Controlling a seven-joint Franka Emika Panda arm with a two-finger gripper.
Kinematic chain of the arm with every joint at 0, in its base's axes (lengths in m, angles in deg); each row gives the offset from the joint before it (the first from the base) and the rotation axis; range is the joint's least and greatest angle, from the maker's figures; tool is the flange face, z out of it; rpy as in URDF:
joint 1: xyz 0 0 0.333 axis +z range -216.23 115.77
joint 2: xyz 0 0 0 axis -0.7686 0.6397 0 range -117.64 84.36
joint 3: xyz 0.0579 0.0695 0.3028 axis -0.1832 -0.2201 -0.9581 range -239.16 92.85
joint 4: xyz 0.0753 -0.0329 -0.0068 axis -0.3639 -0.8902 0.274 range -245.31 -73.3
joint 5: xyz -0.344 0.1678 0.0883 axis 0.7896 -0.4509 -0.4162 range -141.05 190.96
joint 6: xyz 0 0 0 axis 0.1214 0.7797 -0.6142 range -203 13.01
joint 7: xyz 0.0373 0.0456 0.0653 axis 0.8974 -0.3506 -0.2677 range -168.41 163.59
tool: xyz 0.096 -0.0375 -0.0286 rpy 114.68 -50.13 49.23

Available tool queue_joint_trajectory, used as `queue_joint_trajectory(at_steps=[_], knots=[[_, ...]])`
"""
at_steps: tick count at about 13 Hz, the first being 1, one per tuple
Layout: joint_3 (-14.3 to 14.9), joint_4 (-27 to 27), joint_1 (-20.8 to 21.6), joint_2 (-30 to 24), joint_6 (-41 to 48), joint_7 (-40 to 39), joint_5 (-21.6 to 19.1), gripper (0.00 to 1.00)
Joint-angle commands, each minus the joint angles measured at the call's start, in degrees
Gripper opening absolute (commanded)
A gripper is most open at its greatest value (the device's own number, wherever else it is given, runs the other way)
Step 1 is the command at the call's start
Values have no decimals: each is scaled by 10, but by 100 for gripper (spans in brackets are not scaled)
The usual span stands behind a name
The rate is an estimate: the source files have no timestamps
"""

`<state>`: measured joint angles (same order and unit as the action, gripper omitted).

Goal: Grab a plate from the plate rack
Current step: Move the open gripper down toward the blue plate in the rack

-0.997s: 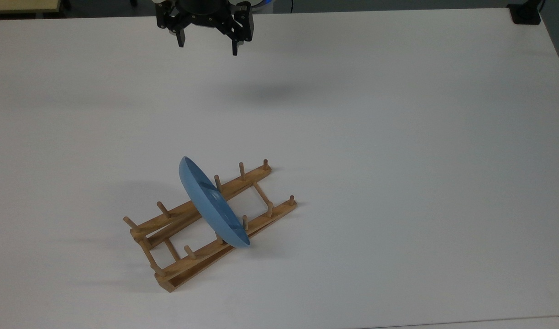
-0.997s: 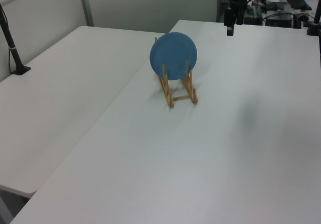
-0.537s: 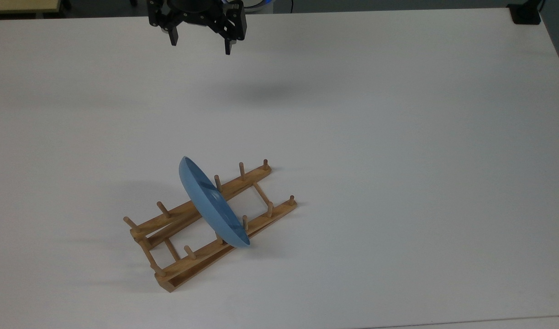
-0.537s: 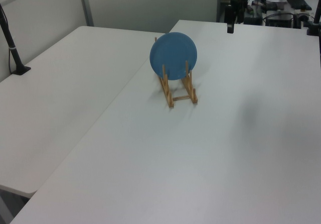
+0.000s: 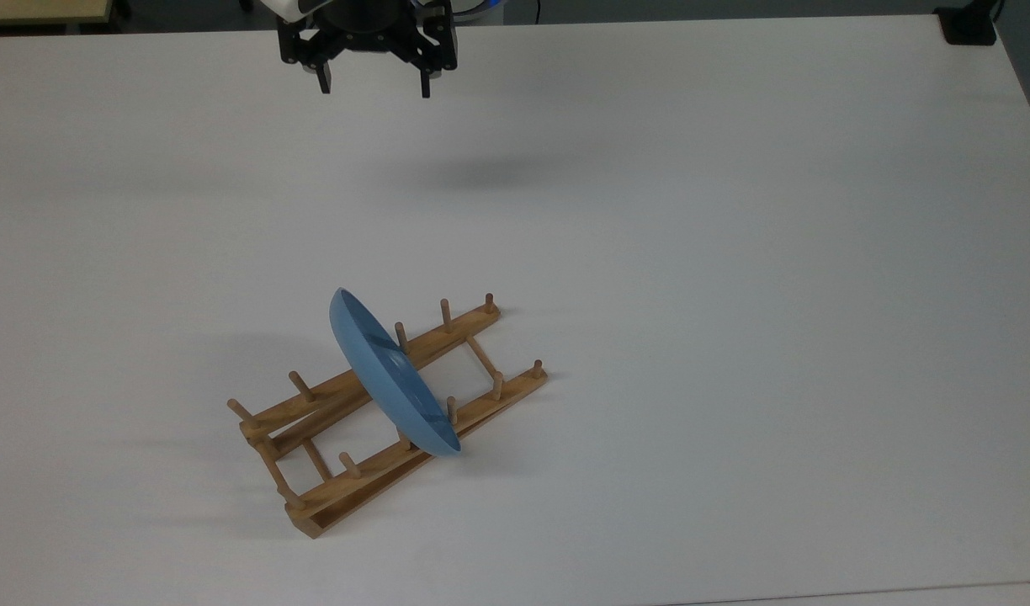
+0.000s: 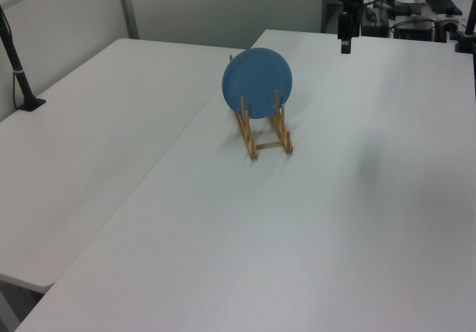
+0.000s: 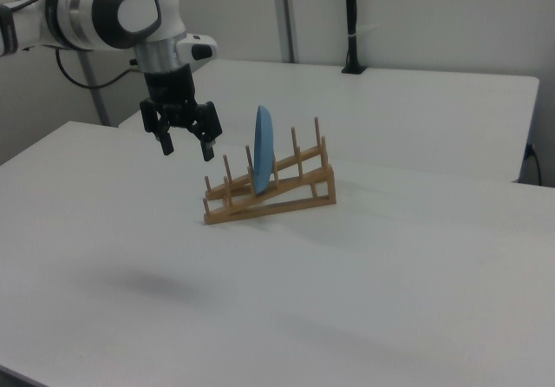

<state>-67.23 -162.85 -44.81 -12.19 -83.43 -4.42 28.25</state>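
Over the last second the gripper (image 5: 372, 87) has slid a little along the top edge of the top view, first toward 9 o'clock and then partly back, and its two fingertips, which hung at uneven heights, now sit nearly level. That reads as a turn of the wrist to square the jaws rather than real travel toward the target. The jaws are spread wide with nothing between them. The arm hangs high above the white table (image 5: 734, 295), and its soft shadow has slid slightly toward 9 o'clock in the top view. For the task this means the approach has barely begun: the gripper remains well apart from the plate (image 5: 390, 380), which lies toward 6 o'clock from it in the top view, and a long descent is still needed.

The plate is plain light blue, round and shallow with a raised rim. It stands on edge, nearly upright, in a middle slot of the wooden plate rack (image 5: 380, 421), held between pegs on both rails. In the left view it shows as a full disc (image 6: 257, 82) rising well above the rack (image 6: 265, 132); in the right view it is a thin blue sliver (image 7: 263, 149), with the open gripper (image 7: 184, 147) at about 9 o'clock from it. Neither plate nor rack has shifted. The exposed upper rim looks like the likeliest place to pinch
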Motion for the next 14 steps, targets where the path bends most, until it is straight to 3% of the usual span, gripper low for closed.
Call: queue_joint_trajectory(at_steps=[1, 5, 8, 11, 14], knots=[[-1, 11, 1, 13, -11, -19, 9, 100], [1, 39, 3, 32, -142, -20, 30, 100], [3, 64, 13, 71, -234, -41, 108, 100], [5, 117, 13, 131, -308, -41, 144, 90], [8, 144, 13, 174, -371, -40, 178, 89]])
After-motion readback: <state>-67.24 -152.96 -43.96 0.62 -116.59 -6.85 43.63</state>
